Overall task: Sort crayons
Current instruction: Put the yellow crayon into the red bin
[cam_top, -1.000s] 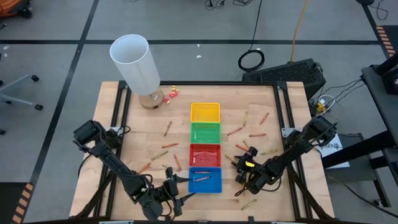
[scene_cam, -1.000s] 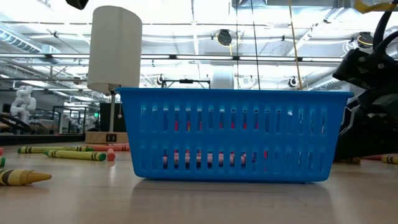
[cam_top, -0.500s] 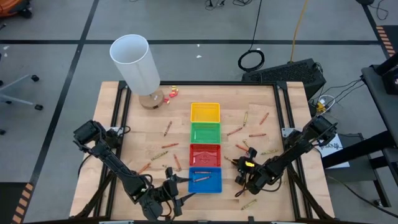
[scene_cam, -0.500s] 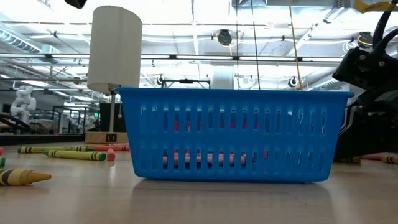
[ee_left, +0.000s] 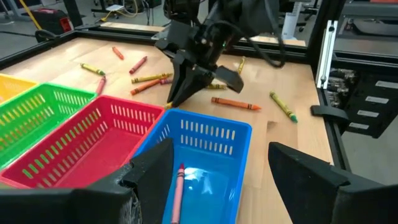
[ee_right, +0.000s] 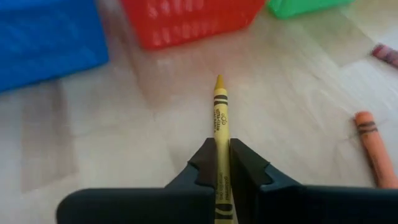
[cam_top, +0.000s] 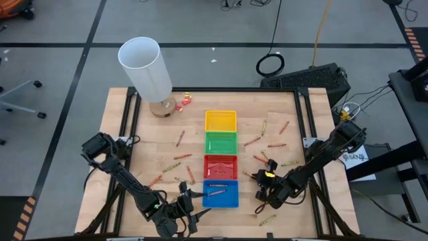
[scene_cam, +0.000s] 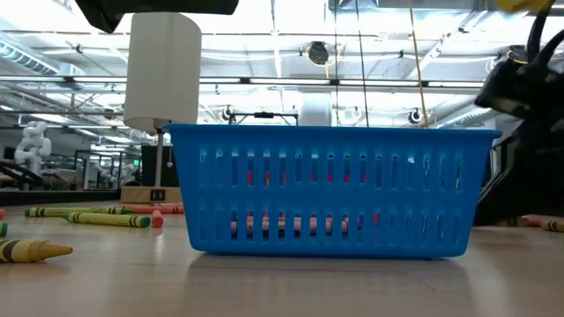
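Bare wood [cam_top: 154,144] flanks the trays — right gripper [ee_right: 222,163] clenches a yellow crayon [ee_right: 220,118]; left gripper [ee_left: 214,177] released.

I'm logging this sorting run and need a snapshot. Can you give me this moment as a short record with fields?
right gripper: shut on a yellow crayon, just right of the blue tray
left gripper: open, over the blue tray's near left corner
trays: yellow, green, red, blue, in one column
blue tray holds: two reddish crayons
loose crayons: scattered both sides of the trays
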`<state>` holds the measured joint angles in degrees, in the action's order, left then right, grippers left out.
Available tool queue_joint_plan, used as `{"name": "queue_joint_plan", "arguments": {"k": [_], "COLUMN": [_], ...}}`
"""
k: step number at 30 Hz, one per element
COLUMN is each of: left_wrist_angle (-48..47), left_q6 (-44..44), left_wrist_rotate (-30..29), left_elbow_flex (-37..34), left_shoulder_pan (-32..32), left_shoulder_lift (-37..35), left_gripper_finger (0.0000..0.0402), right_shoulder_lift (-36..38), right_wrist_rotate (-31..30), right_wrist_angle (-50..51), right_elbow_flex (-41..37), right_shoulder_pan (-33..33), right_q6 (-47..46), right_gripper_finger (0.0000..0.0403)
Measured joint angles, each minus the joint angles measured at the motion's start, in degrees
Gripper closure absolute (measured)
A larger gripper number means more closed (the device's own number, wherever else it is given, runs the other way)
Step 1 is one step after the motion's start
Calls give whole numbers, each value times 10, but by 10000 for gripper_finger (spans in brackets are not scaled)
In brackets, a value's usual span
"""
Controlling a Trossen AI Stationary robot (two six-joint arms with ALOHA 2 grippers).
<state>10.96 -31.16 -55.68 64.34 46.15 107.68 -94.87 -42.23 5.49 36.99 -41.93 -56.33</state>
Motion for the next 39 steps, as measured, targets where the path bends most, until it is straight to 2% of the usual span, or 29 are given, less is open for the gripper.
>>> {"name": "queue_joint_plan", "arguments": {"k": [7, 17, 22, 27, 32, 39], "left_wrist_angle": [1, 1, 1, 5, 7, 16], "left_q6": [4, 0, 0, 0, -1, -1], "left_wrist_rotate": [-1, -1, -1, -1, -1, -1], "left_elbow_flex": [0, 0, 0, 0, 0, 0], "left_shoulder_pan": [-2, -2, -6, -15, -24, -34], "left_shoulder_lift": [0, 0, 0, 0, 0, 0], "left_gripper_finger": [139, 139, 139, 139, 139, 139], "right_shoulder_lift": [57, 157, 200, 198, 178, 163], "right_wrist_rotate": [-15, -29, -84, -169, -224, -238], "right_wrist_angle": [16, 68, 59, 59, 41, -50], "right_elbow_flex": [0, 0, 0, 1, 1, 1], "right_shoulder_pan": [-3, -56, -90, -120, -133, -134], "right_q6": [19, 21, 54, 66, 70, 171], "right_gripper_finger": [398, 398, 398, 399, 399, 399]}}
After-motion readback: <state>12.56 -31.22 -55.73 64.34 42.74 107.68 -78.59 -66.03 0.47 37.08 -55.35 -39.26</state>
